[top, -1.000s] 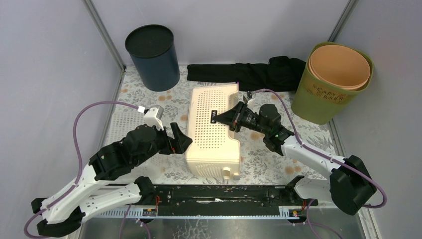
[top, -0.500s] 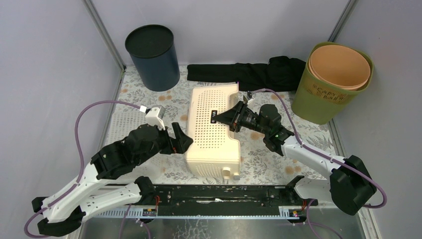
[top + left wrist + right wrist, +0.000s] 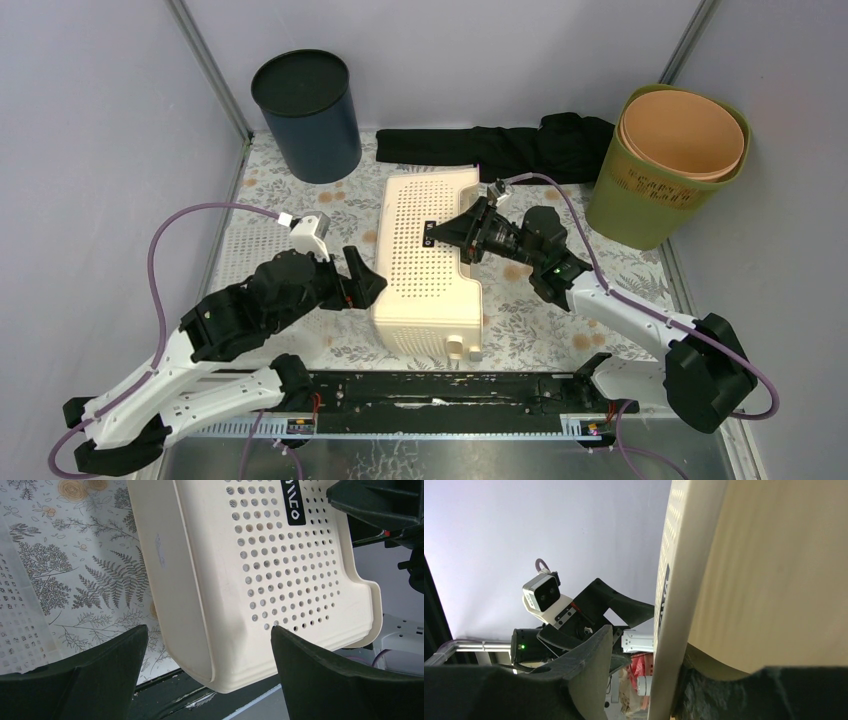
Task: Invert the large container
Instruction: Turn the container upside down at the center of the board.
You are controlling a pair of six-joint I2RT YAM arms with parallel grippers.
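Top external view puts the large container [image 3: 428, 262] mid-frame on the bench [image 3: 630, 275], perforated side wall up, so I judge the flip not yet done. My right end effector [image 3: 447, 243] straddles its right rim, jaws parted with a gap at one finger, apparently to let go. The left end effector [image 3: 367, 275] hangs wide beside its left wall, holding nothing.

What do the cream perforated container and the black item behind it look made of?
Cream container: likely moulded plastic, satin finish; regular round holes, rounded rim. Black item: probably cloth, matte; it lies limp and creased.
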